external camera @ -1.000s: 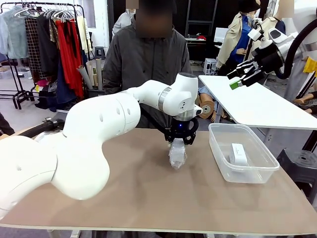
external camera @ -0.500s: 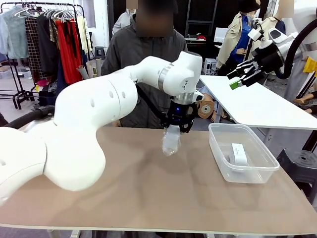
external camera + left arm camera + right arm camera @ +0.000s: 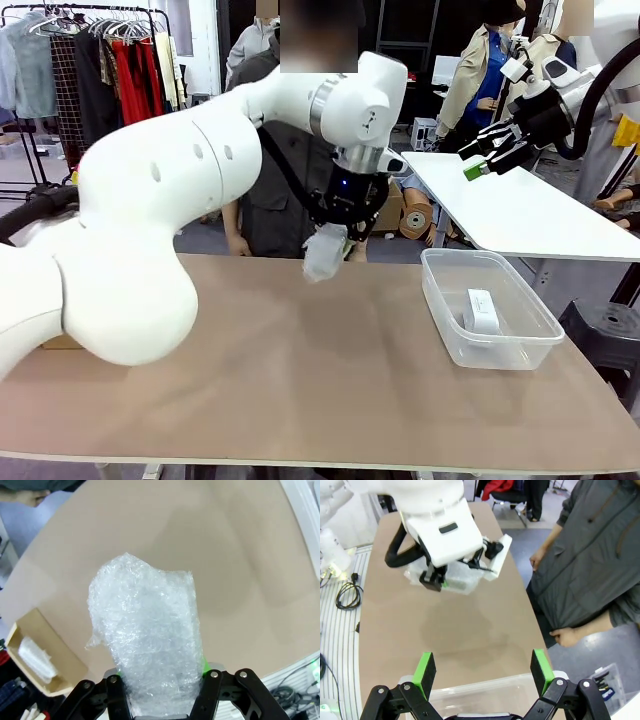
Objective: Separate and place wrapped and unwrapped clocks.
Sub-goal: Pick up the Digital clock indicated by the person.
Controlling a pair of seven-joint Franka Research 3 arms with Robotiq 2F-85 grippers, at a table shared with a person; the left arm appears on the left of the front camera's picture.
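My left gripper (image 3: 337, 232) is shut on a wrapped clock (image 3: 323, 254), a white block in crinkly clear film, and holds it in the air above the table's far middle. In the left wrist view the wrapped clock (image 3: 150, 640) stands up from my left gripper (image 3: 160, 692), hiding most of the pads. A bare white unwrapped clock (image 3: 481, 311) lies in the clear tub (image 3: 440, 305) at the right. My right gripper (image 3: 490, 152) hangs open high at the right; in its own view its green pads (image 3: 425, 672) stand wide apart over the tub rim (image 3: 485, 689), with the wrapped clock (image 3: 462, 580) farther off.
A brown cardboard box (image 3: 55, 645) on the table's left end holds another film-wrapped bundle (image 3: 35, 657). A person (image 3: 590, 565) stands at the far side, one hand (image 3: 565, 637) near the table edge. A white table (image 3: 520, 210) stands to the right.
My left arm has lifted the wrapped clock off the table and carried it up and to the left. The right arm has not moved.
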